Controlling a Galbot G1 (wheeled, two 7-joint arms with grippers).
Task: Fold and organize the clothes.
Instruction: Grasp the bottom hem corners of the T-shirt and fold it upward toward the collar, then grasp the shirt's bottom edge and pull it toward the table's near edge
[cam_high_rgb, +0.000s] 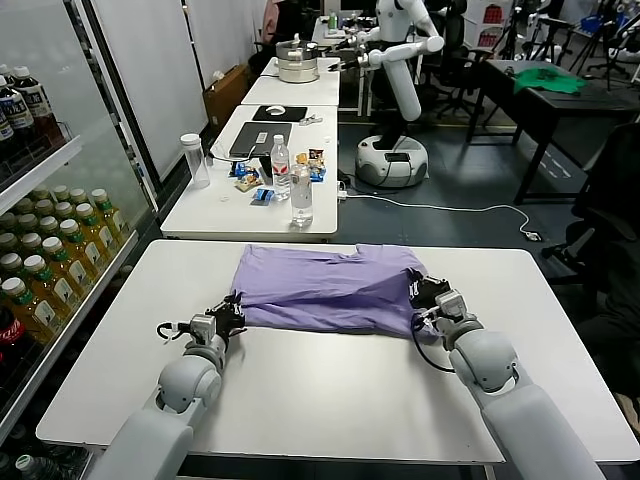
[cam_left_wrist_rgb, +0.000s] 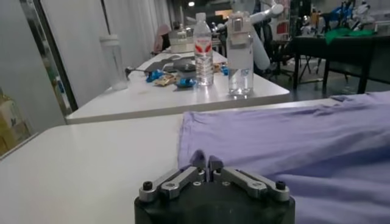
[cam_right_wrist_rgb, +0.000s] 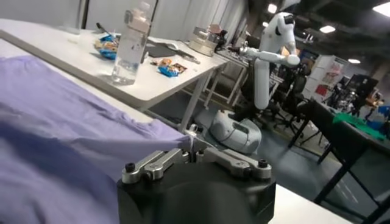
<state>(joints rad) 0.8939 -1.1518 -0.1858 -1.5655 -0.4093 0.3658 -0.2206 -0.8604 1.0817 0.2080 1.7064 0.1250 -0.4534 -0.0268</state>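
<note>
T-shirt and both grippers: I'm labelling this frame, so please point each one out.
T-shirt (cam_high_rgb: 330, 285): head view, middle of the lavender fabric.
Left gripper (cam_high_rgb: 234, 311): head view, fingertips at the near left hem.
Right gripper (cam_high_rgb: 424, 297): head view, fingertips at the right edge.

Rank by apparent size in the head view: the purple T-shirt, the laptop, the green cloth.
1. T-shirt, largest by far.
2. Laptop and green cloth look similar; both sit farther back, so no ranking between them.
</note>
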